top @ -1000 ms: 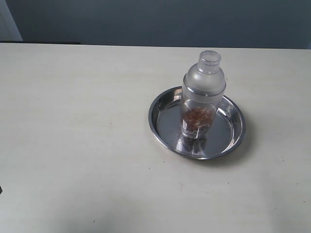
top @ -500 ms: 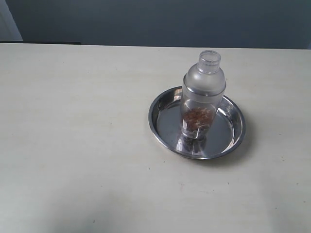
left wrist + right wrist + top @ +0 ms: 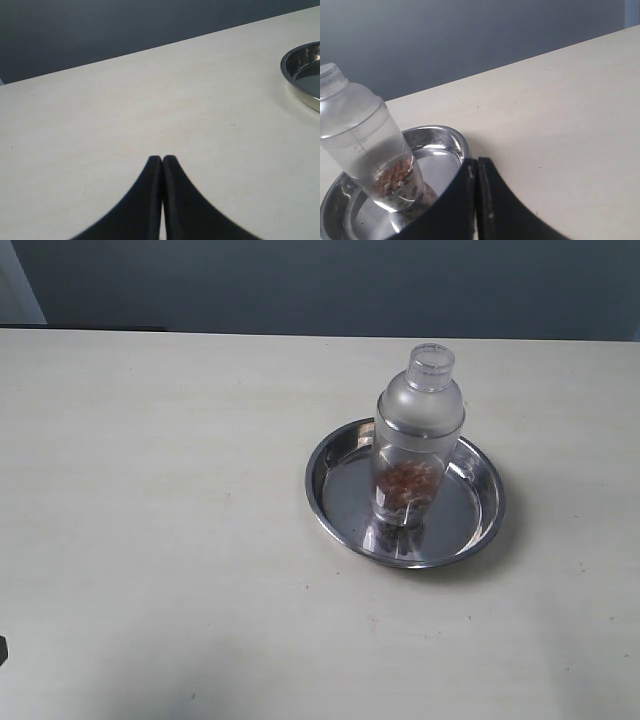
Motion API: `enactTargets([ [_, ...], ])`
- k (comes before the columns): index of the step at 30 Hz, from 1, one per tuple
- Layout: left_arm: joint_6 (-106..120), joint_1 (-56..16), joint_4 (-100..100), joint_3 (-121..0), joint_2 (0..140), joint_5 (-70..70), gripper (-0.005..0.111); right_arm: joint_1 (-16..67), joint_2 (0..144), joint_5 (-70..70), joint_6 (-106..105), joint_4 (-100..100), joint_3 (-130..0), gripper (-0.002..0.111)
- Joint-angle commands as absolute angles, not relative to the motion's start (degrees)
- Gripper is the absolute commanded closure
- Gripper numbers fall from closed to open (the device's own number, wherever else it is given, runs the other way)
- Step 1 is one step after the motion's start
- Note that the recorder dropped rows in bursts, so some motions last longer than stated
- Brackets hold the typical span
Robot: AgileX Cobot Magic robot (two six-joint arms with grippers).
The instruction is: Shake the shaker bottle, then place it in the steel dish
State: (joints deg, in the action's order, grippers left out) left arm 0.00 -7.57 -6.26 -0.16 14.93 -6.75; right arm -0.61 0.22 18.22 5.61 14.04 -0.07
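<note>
Shaker bottle [image 3: 418, 440] upright in steel dish [image 3: 313, 487], right of centre in exterior frame.
Left gripper [image 3: 162, 162] and right gripper [image 3: 476, 165] both pinched fully together, empty, apart from bottle, above pale table [image 3: 150, 490].

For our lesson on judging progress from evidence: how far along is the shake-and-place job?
Done, it seems: the shaker bottle stands upright in the steel dish. In hand: nothing; the left tool and right tool are shut, empty, apart from it. Left: nothing visible; the shaking cannot be checked.
</note>
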Motion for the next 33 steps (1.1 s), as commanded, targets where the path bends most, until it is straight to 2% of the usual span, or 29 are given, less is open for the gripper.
enactTargets([
  [1,0.0,-7.54,-5.59,0.0,14.56,-7.97,0.106,-0.61,0.0,17.65,5.25,14.03,0.0,0.109],
  [33,0.39,-7.54,-6.11,0.0,14.56,-10.44,0.106,-0.61,0.0,17.65,5.25,14.03,0.0,0.109],
])
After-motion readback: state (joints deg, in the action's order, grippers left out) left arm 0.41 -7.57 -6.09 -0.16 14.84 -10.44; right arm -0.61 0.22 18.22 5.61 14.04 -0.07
